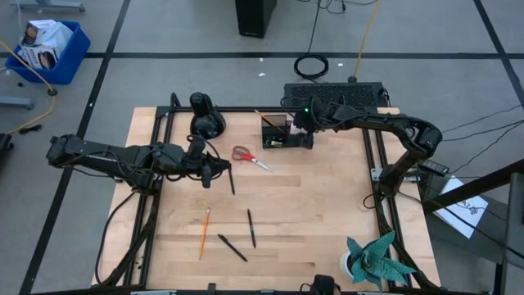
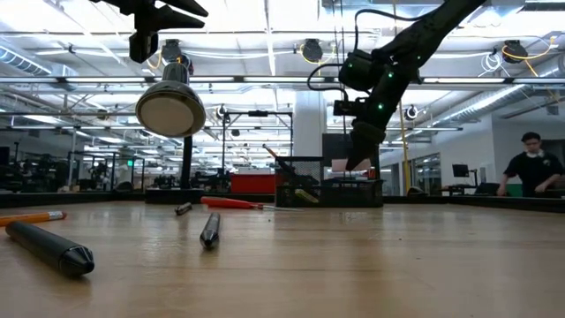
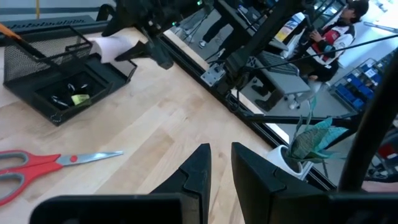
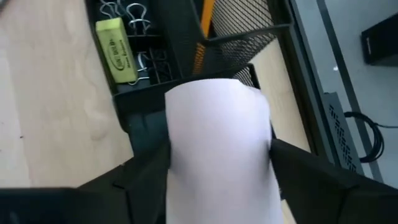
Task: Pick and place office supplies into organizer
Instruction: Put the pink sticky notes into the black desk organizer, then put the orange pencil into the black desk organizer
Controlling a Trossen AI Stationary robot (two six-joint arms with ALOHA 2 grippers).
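The right gripper (image 1: 306, 131) hangs at the right end of the organizer (image 1: 276, 133), which sits at about 12 o'clock on the tabletop (image 1: 311, 213). Its fingers (image 4: 311, 174) are opening around a pale pink sticky-note pad (image 4: 219, 149) — the pad fills the gap between them, over the caddy's edge. Inside the low tray lie a yellow-green eraser (image 4: 115, 50) and some binder clips (image 4: 124, 11); an orange pencil (image 4: 205, 25) leans in the tall mesh compartment.

The left gripper (image 1: 218, 172) waits at roughly 9 o'clock, raised off the wood, its fingers (image 3: 199, 171) a narrow gap apart and holding nothing. Just beyond it, toward 11 o'clock, lie the red-handled scissors (image 1: 248, 156) — flat, blades pointing toward 4 o'clock.

A thin black pen (image 1: 232, 179) lies beside the left gripper. Toward 6 o'clock rest two more pens (image 1: 251, 227) (image 1: 232, 247) and an orange-yellow pencil (image 1: 204, 232), well apart from the organizer.
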